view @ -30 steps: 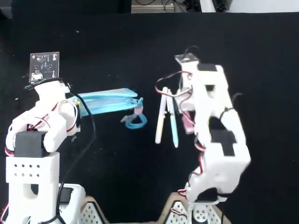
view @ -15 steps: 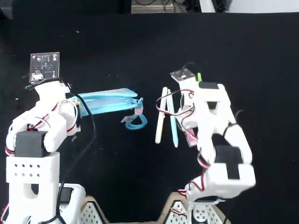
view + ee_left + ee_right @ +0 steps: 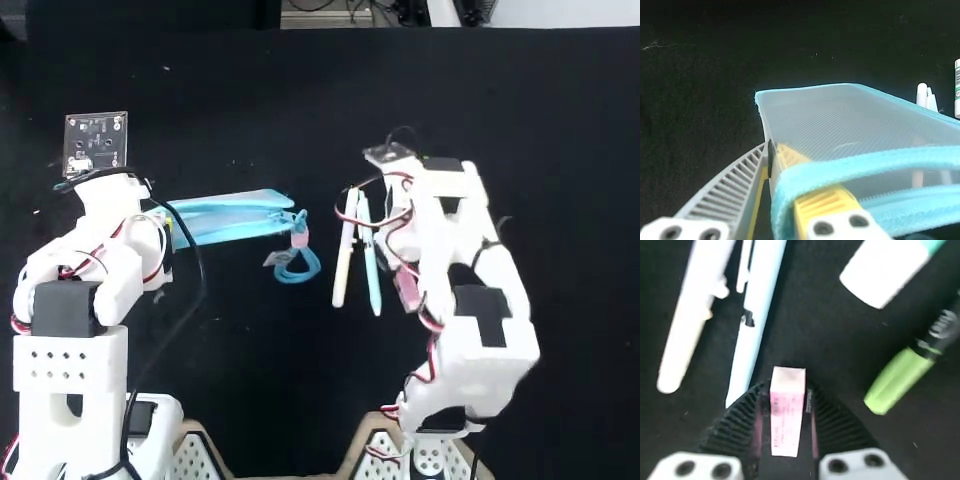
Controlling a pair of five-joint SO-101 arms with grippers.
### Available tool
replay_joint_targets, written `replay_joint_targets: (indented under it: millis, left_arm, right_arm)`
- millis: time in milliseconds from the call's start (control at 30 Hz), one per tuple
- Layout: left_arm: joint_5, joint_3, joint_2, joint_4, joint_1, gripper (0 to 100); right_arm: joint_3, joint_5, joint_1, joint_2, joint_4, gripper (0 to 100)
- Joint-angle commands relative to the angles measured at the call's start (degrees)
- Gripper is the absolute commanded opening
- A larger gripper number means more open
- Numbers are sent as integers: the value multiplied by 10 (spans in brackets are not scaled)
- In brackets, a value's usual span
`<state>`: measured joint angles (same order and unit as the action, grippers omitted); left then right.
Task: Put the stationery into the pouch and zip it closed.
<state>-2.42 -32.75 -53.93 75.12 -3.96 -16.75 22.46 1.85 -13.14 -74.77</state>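
Both jaws grip: eraser (image 3: 787,412), pouch (image 3: 850,130).

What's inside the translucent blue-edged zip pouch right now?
No stationery visible inside the translucent blue-edged zip pouch; the left gripper clamps its rim. Its blue zip band hides the nearest part.

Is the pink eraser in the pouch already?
No, the right pincer grips the eraser, away from the pouch.

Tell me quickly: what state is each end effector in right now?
Left end effector: closed on the rim of the blue mesh pouch.
Right end effector: closed on the pink eraser.
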Motion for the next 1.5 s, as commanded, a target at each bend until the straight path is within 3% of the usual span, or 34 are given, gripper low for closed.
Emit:
replay_joint_targets:
  millis: [0,200,400,567,700,1000,1467]
  left_arm:
    - [4,-8,2,4,-6,30]
    - [4,-15,2,3,-1,30]
    - [4,-15,2,3,-1,30]
    - [2,-15,2,4,-1,30]
    - [1,-15,2,4,-2,30]
    - [1,-15,2,4,-4,30]
    - [1,-15,2,4,-5,30]
  right_arm:
    - [2,5,-6,158,-58,10]
    - [-5,-5,-34,403,-98,10]
    - [-9,-93,-203,631,-72,11]
    - [-57,-147,-361,758,50,11]
    - [-160,-153,-430,809,187,11]
    - [-350,-154,-494,846,460,11]
    - [-539,-150,-478,842,753,11]
